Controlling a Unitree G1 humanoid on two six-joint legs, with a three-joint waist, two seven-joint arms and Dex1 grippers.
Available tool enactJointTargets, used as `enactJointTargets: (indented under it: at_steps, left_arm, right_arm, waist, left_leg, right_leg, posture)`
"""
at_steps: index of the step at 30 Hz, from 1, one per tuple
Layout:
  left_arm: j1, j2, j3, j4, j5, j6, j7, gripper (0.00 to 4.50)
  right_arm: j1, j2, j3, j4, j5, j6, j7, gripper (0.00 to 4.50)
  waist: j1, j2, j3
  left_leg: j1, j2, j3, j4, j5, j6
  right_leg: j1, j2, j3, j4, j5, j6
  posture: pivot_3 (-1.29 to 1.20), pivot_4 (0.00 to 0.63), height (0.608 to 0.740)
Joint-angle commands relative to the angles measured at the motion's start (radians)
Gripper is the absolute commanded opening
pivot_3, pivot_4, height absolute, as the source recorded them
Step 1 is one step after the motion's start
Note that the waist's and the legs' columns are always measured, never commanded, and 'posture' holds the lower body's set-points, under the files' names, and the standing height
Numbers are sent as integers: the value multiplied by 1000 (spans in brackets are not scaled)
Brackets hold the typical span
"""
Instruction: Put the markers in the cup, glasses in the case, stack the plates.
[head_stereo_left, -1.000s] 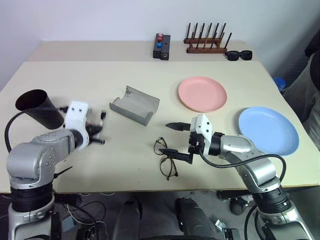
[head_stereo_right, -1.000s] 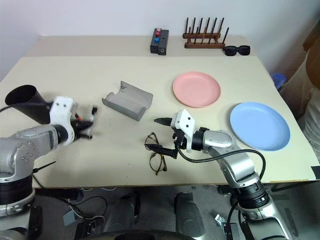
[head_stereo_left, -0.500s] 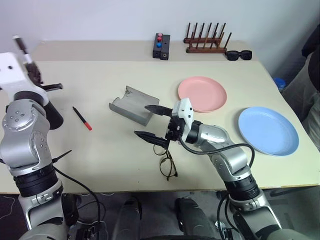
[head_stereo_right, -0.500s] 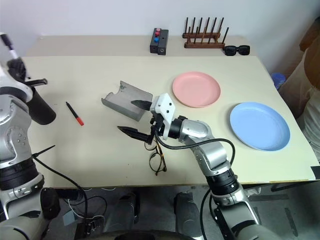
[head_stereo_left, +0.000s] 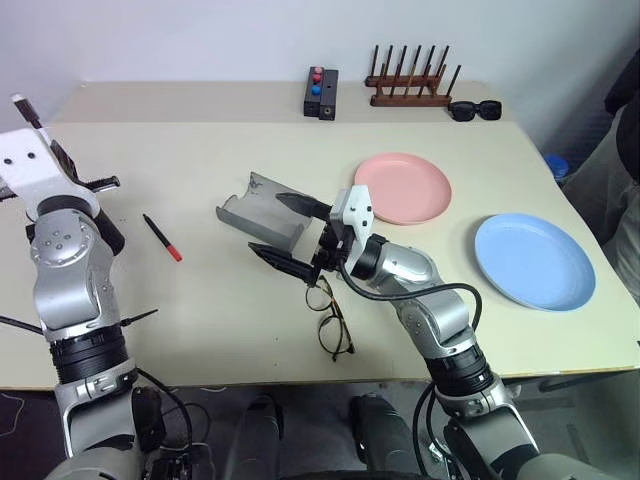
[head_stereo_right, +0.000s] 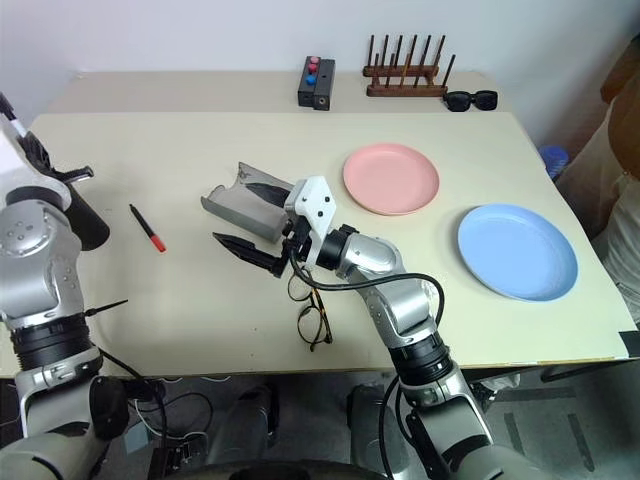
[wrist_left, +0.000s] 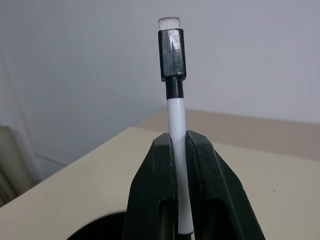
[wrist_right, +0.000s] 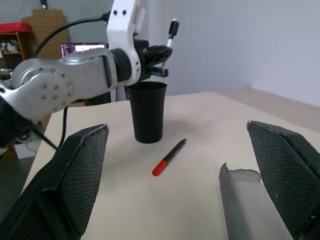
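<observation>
Left gripper (wrist_left: 175, 165) jaws clenched on white marker (wrist_left: 176, 120), above black cup (wrist_right: 148, 112). Right gripper (head_stereo_left: 290, 234) jaws spread wide, empty, over grey case (head_stereo_left: 255, 212).

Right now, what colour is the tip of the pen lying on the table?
Red. The pen is black with a red end, clearest in the right wrist view.

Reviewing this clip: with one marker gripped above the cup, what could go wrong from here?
The left gripper pinches the white black-capped marker upright above the tall black cup; released off-centre, it could miss or tip it. The open right gripper hangs beside the grey open case, above the brown wire-rimmed glasses; it could knock either.
</observation>
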Motion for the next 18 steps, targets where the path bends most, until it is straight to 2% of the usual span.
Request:
enactJointTargets:
  at_steps: [1,14,18]
  left_arm:
    - [28,18,23,-65,38,-5,30,63]
    - [65,-3,20,-43,64,-10,61,63]
    - [71,-10,18,-45,71,-7,72,1610]
  right_arm:
    - [1,11,2,-22,9,-8,-6,4500]
    - [-8,11,4,-11,8,-10,1,4500]
    - [-10,10,2,-9,8,-9,2,4500]
  waist:
    - [0,0,0]
    - [1,0,0]
    - [1,0,0]
  left_leg:
    - [0,0,0,0,0,0]
    - [0,0,0,0,0,0]
    - [0,0,0,0,0,0]
  right_leg:
    - [0,0,0,0,0,0]
    - [0,0,0,0,0,0]
    - [0,0,0,0,0,0]
  posture:
    - [0,150,740]
    - [0,150,740]
    - [0,150,740]
